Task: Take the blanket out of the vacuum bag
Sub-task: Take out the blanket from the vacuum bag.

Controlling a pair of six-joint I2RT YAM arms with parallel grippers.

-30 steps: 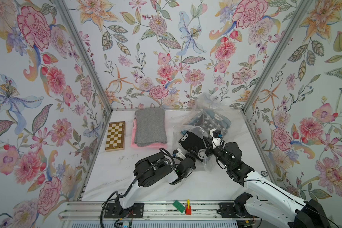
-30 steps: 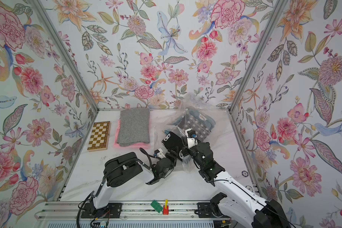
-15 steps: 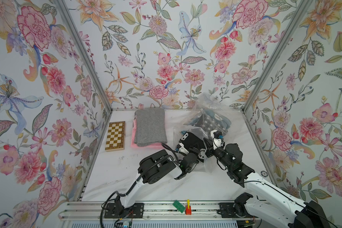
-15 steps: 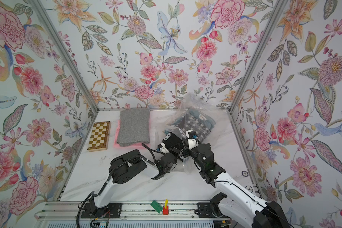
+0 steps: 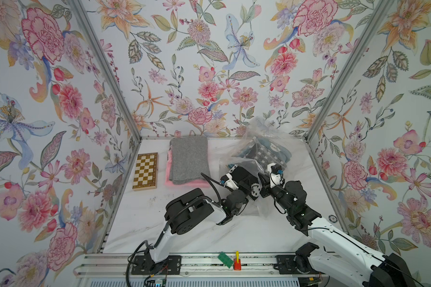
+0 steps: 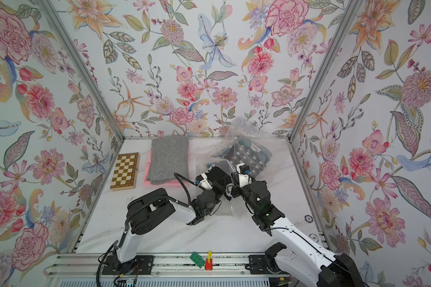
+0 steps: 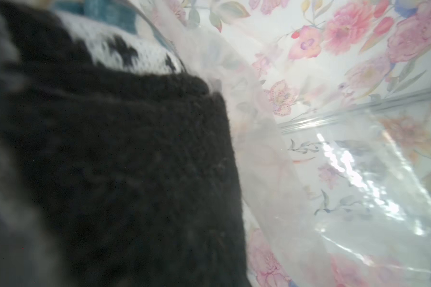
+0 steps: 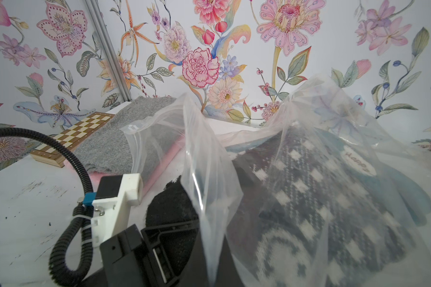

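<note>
Left gripper (image 5: 249, 185) sits in the mouth of the vacuum bag (image 5: 261, 134), jaws closed, seemingly on the dark near edge of the patterned knit blanket (image 5: 266, 154), whose bulk lies beyond it toward the back wall, inside the film; right gripper (image 5: 263, 185) just beside, clamped on the bag's lip

L hand (image 5: 245, 177) reached fwd into vacuum bag (image 5: 259, 134), clamped onto blanket (image 5: 266, 155)

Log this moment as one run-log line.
right gripper: jaws shut on clear plastic vacuum bag | left gripper: jaws shut on black-and-white knit blanket at bag mouth | blanket: mostly inside bag
</note>
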